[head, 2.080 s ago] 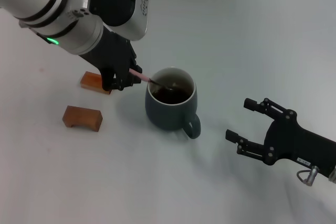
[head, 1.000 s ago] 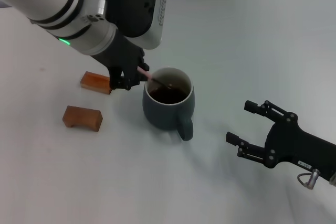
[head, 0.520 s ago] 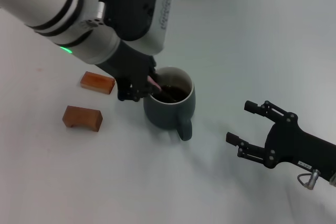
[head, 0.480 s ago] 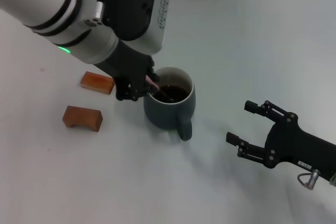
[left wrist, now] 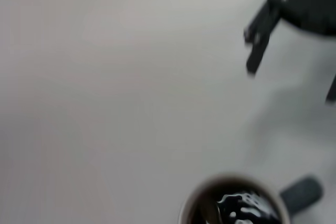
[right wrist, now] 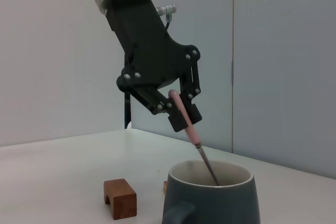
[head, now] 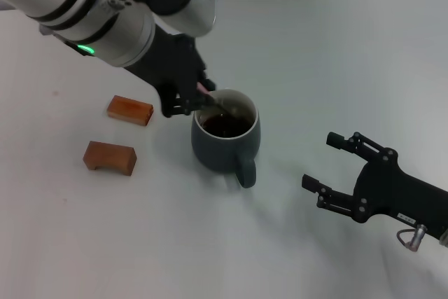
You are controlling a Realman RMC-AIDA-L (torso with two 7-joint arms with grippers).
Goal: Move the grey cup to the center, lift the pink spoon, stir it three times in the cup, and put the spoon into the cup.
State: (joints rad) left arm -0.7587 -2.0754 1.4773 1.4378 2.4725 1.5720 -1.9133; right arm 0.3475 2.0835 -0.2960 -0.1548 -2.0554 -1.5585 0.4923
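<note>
Right end effector [head: 334, 166] hovers nearest above the bench [head: 336, 54], fingers spread, empty, idle, well apart from the grey cup [head: 225, 141]. The cup stands mid-bench, handle toward the camera, dark liquid inside; the pink spoon [right wrist: 185, 115] is tilted with its metal neck dipping past the rim into the liquid. Behind it, the left end effector [head: 189, 99] is closed on the pink handle, with two wooden blocks [head: 110, 157] off to the left. Stir step, probably: keep circles small and inside the rim, bowl submerged, no wall contact so the cup doesn't slide or slosh.
</note>
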